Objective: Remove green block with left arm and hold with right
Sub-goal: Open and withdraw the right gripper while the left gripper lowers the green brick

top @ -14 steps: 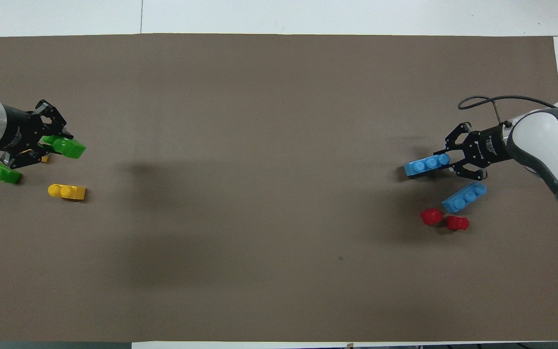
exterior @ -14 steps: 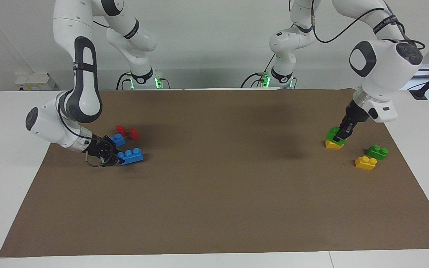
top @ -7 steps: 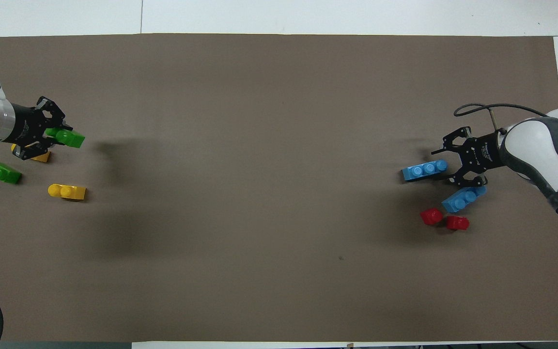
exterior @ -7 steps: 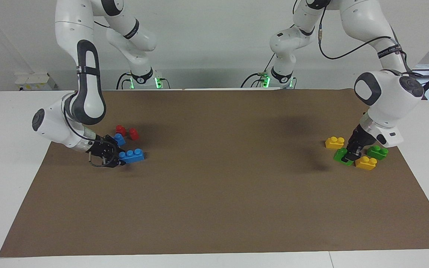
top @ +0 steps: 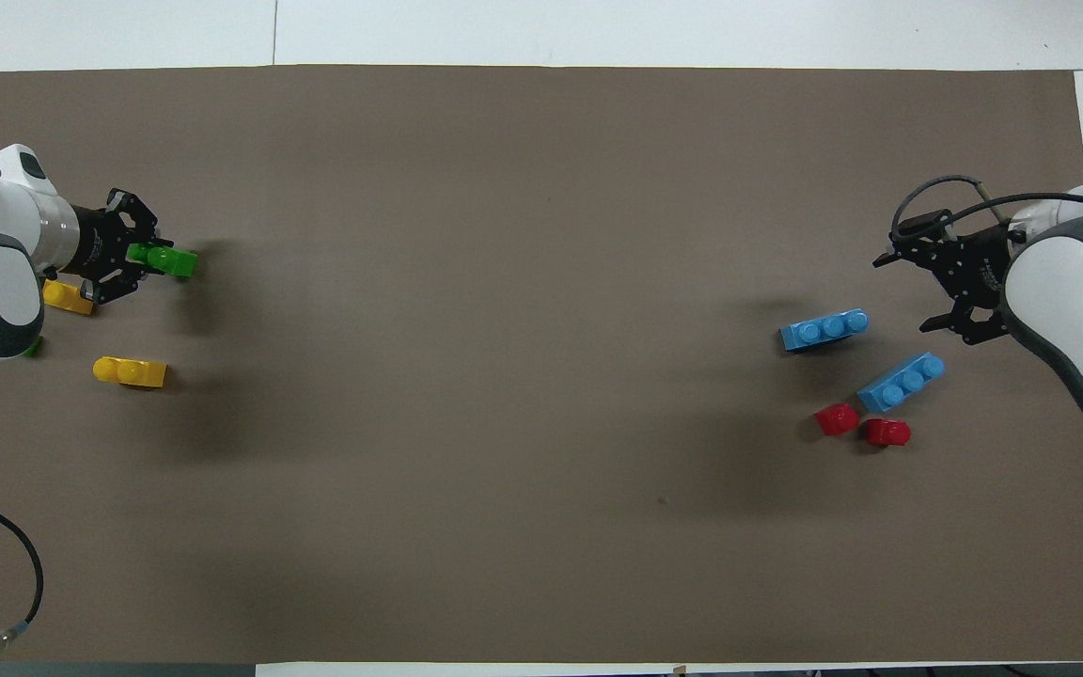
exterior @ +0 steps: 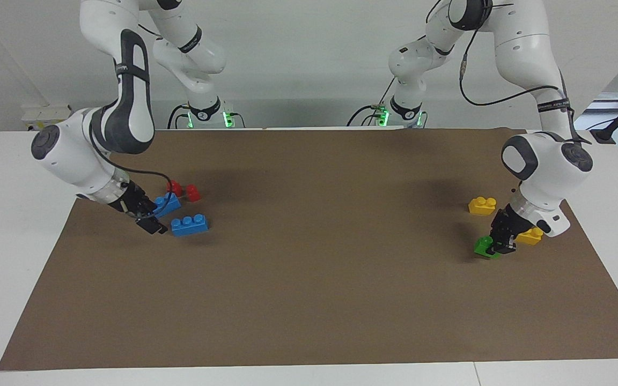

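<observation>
My left gripper (exterior: 497, 244) (top: 133, 259) is shut on a green block (exterior: 483, 246) (top: 168, 260) and holds it low over the brown mat at the left arm's end. The yellow brick (exterior: 482, 205) (top: 130, 371) stands alone, nearer to the robots. A second yellow brick (exterior: 532, 236) (top: 67, 297) lies beside the left gripper. The other green block shows only as a sliver under the left arm in the overhead view (top: 31, 348). My right gripper (exterior: 151, 221) (top: 906, 293) is open and empty, beside a blue brick (exterior: 189, 225) (top: 824, 329) at the right arm's end.
A second blue brick (exterior: 167, 203) (top: 901, 381) and two small red bricks (exterior: 193, 193) (top: 838, 418) lie near the right gripper, nearer to the robots than the first blue brick. The brown mat (exterior: 309, 268) covers the table's middle.
My left gripper lowered the green block toward the mat and carried it away from the robots. My right gripper let go of the blue brick and drew back from it.
</observation>
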Tool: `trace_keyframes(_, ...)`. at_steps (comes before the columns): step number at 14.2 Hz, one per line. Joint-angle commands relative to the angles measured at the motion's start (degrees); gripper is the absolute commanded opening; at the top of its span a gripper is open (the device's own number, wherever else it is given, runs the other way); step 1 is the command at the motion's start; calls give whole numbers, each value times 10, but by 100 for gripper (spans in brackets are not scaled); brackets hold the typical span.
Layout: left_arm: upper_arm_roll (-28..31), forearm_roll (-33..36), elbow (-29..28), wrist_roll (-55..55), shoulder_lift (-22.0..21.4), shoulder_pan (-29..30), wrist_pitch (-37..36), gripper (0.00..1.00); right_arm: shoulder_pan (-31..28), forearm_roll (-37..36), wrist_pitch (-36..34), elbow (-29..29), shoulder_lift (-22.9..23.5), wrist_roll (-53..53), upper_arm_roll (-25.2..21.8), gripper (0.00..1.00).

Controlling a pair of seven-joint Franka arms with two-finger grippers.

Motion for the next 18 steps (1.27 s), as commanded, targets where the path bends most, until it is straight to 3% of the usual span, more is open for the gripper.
trace_keyframes(1,-1,26,9,-14,17,-4,16,0,5,-44,-74,29,-56,-101,4,100)
trace_keyframes(4,-1,91,10,-11,18,-6,21,0,13,-74,-124,41,-125,-221,7,100)
trace_keyframes(5,-2,113,9,-9,19,-9,23,8,16,-87,-150,58,-134,-251,12,100)
trace_keyframes(6,-2,124,9,-8,19,-10,23,86,27,-103,-182,93,-133,-281,16,100)
trace_keyframes(7,-2,127,10,-7,19,-11,24,100,30,-114,-208,122,-126,-300,17,100)
trace_keyframes(9,-2,132,10,-5,19,-12,25,100,32,-121,-221,147,-112,-321,17,100)
trace_keyframes(13,-3,142,20,36,8,-15,11,100,33,-120,-219,135,-119,-323,18,100)
trace_keyframes(18,-10,143,22,151,-51,-23,-56,100,23,-122,-202,140,-114,-341,17,100)
